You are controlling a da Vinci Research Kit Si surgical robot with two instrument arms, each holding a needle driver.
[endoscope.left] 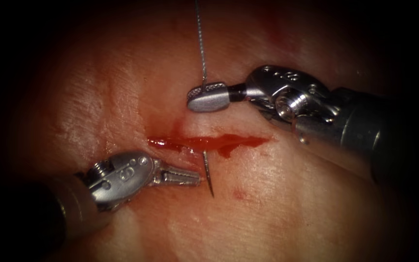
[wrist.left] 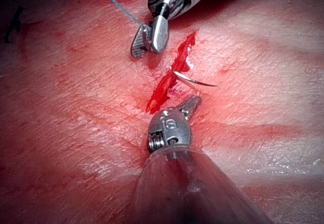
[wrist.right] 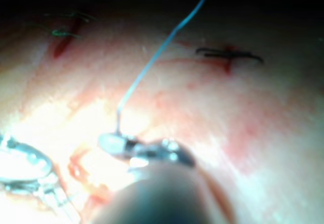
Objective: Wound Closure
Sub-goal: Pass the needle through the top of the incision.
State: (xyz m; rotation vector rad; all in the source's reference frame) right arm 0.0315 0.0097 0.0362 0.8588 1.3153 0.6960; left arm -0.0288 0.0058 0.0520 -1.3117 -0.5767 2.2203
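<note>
The needle (endoscope.left: 208, 171) is seen standing out of the cut (endoscope.left: 209, 142), its point free and the rest of its curve buried under the upper lip. Red fluid (endoscope.left: 229, 145) is pooled along the cut. The left tool (endoscope.left: 195, 177) is laid low, its jaws closed or nearly so, the tips at the needle's exposed part; whether it is actually gripped cannot be told. The thread (endoscope.left: 200, 43) is held in the closed jaws of the right tool (endoscope.left: 208, 97), above the cut, and runs up toward the tissue's far edge. A slack grip could let the needle twist; a hard pull on the thread could tear the lip.
</note>
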